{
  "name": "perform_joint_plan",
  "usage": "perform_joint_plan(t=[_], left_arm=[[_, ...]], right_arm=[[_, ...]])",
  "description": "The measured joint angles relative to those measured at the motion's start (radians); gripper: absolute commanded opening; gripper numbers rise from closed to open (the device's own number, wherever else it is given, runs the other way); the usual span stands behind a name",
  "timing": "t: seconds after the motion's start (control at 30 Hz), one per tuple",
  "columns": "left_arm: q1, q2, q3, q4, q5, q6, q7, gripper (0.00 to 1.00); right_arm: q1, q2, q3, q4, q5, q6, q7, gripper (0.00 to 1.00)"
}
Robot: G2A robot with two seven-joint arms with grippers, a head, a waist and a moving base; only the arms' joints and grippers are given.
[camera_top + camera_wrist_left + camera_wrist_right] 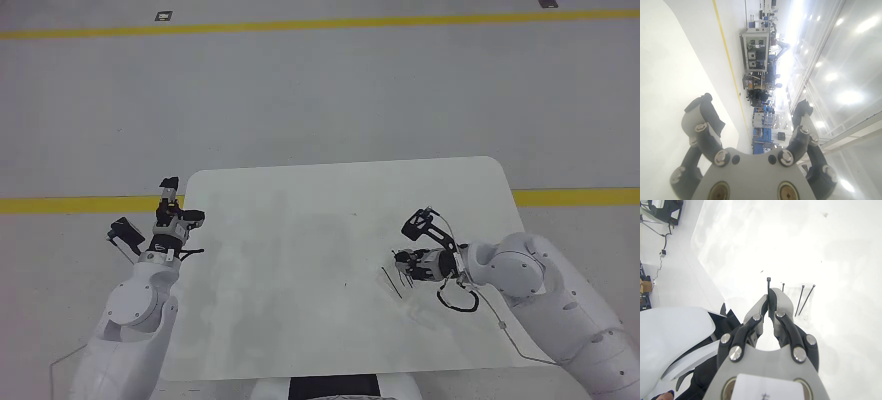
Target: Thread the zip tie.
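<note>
Over the desk point(300, 220), the right hand point(769, 302) clamps a zip tie point(768, 283), whose protruding head needs steadying for the open-fingered left hand point(755, 102).

Industrial hall — equipment racks point(755, 51), floor line point(300, 24)

Desk point(340, 200) centre and far side: bare surface, wide passage. Near right: loose zip ties point(799, 301) lie flat beside right gripper point(769, 294) (low obstacle). Left gripper point(147, 208) at left edge.
</note>
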Motion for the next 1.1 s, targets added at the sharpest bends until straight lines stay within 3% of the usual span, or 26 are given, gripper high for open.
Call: perform_joint_plan(t=[0.13, 0.23, 0.33, 0.47, 0.67, 1.1], left_arm=[[-0.002, 0.0, 0.005, -0.001, 0.004, -0.003, -0.005, 1.0], [-0.006, -0.004, 0.035, -0.013, 0.046, -0.035, -0.017, 1.0], [-0.009, -0.011, 0.094, -0.028, 0.111, -0.088, 0.007, 1.0], [-0.036, -0.019, 0.176, -0.03, 0.22, -0.118, 0.034, 1.0], [-0.082, -0.036, 0.309, -0.02, 0.349, -0.149, 0.075, 1.0], [-0.085, -0.037, 0.315, -0.024, 0.351, -0.156, 0.075, 1.0]], right_arm=[[-0.015, -0.006, -0.004, 0.016, 0.036, 0.02, -0.056, 0.0], [-0.026, -0.013, 0.0, 0.051, 0.137, 0.015, -0.146, 0.0], [-0.039, -0.021, 0.014, 0.088, 0.239, 0.02, -0.244, 0.0], [-0.056, -0.029, 0.011, 0.12, 0.317, 0.018, -0.316, 0.0], [-0.045, -0.041, 0.0, 0.165, 0.422, -0.001, -0.335, 0.0], [-0.045, -0.042, -0.002, 0.163, 0.425, 0.003, -0.336, 0.0]])
